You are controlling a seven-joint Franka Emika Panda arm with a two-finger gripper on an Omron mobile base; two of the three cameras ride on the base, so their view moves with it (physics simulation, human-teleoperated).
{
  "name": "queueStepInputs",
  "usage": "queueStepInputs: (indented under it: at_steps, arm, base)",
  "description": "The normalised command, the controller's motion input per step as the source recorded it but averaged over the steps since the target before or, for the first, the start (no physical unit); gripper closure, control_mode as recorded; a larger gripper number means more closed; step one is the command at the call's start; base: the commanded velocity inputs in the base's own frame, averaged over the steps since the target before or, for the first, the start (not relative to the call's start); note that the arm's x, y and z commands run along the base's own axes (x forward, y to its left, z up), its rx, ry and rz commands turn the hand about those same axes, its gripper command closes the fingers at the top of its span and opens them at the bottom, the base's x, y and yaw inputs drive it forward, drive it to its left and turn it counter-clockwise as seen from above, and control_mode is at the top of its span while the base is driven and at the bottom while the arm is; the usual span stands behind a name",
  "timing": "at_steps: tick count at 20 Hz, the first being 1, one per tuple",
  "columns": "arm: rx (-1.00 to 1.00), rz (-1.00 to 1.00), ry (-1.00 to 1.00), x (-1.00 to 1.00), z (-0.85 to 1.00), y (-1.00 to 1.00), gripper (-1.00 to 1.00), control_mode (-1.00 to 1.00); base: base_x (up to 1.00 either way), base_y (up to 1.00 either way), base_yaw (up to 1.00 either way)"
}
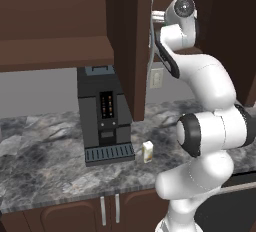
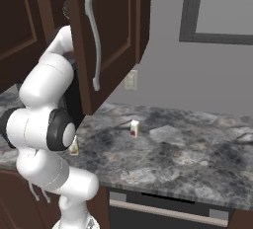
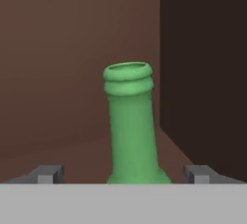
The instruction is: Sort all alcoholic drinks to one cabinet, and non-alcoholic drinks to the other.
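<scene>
**Green bottle upright inside the narrow cabinet, gripper spread around its neck**

In the hand view, the green glass bottle (image 3: 130,126) stands inside a dark brown wooden compartment, its long axis close to vertical and its mouth pointing toward 12 o'clock, leaning very slightly toward 11. Only the neck and ringed lip show; the body is cut off below. The gripper (image 3: 123,174) is spread wide: one fingertip (image 3: 47,174) sits at 8 o'clock of the neck and the other at 4 o'clock, each clearly apart from the glass, with the neck between them.

In the left base view, the arm reaches up into the narrower wall cabinet (image 1: 131,41), beside its open door edge. The right base view shows that door (image 2: 106,35) swung open, with its long curved silver handle (image 2: 95,45) facing the camera.

On the grey marbled counter (image 2: 188,159), the white carton with a red mark (image 2: 134,129) stands upright, at about 3 o'clock from the arm. The cream carton (image 1: 147,152) stands upright just to the right of the black coffee machine (image 1: 104,116), near its drip tray. The wide wall cabinet (image 1: 55,21) hangs above the coffee machine.
</scene>
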Motion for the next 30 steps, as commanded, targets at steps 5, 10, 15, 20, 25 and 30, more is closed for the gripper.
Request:
queueStepInputs:
  at_steps: [5,10,15,20,25,30]
  arm:
    - [0.00,-0.01,0.00,-0.14,0.03,-0.17,-1.00,-1.00]
    - [0.00,0.00,0.00,-0.37,0.02,-0.20,-1.00,-1.00]
    - [0.00,0.00,0.02,-0.26,0.00,-0.03,-1.00,-1.00]
    - [0.00,0.00,0.00,-0.27,0.00,0.00,-1.00,-1.00]
    - [0.00,0.00,0.04,-0.39,-0.01,0.00,-1.00,-1.00]
    - [-0.02,0.00,0.16,-0.45,-0.16,0.00,-1.00,-1.00]
  base:
    - [0.00,0.00,0.00]
    - [0.00,0.00,0.00]
    - [0.00,0.00,0.00]
    - [0.00,0.00,0.00]
    - [0.00,0.00,0.00]
    - [0.00,0.00,0.00]
